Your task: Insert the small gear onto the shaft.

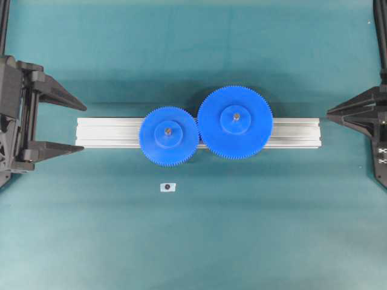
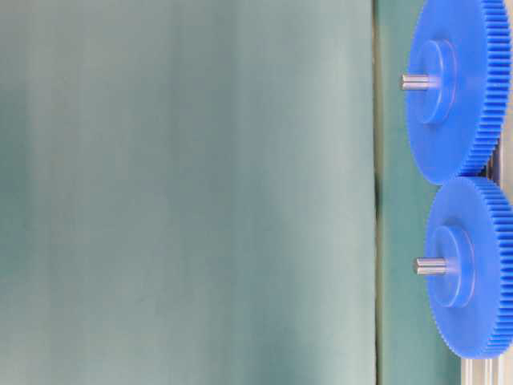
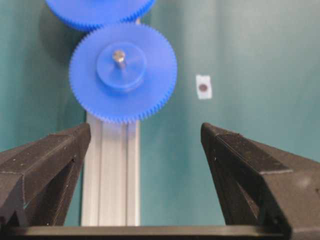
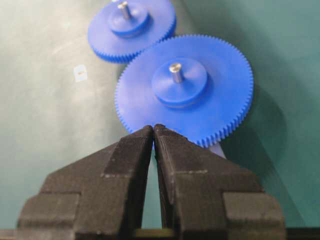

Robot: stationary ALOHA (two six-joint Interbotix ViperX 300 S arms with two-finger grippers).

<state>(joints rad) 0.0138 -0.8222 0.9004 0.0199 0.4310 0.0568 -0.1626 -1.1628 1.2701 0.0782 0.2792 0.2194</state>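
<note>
Blue plastic, the small gear point(image 1: 169, 134) sits on the silver rail point(image 1: 109, 132) with a shaft point(image 1: 167, 130) poking up through its raised hub, its teeth meeting those of the large gear point(image 1: 234, 122) beside it on the same rail. A second pin point(image 1: 236, 116) stands through the large gear's hub. On the green desk point(image 1: 193, 241), near the small gear and clear of the rail, lies a small white tag with a dark dot point(image 1: 167, 187); it is too small to tell what it is.

The table-level view shows only part of both gears, cut off at the right edge, and most of that picture is a blurred green surface. In the left wrist view the large gear is cropped by the top edge. In the right wrist view the rail is almost wholly hidden under the gears.

The left gripper point(image 1: 84, 127) hangs at the rail's left end with its jaws spread wide, holding nothing. The right gripper point(image 1: 328, 112) sits off the rail's right end, its fingers pressed together at the tips with nothing between them.
</note>
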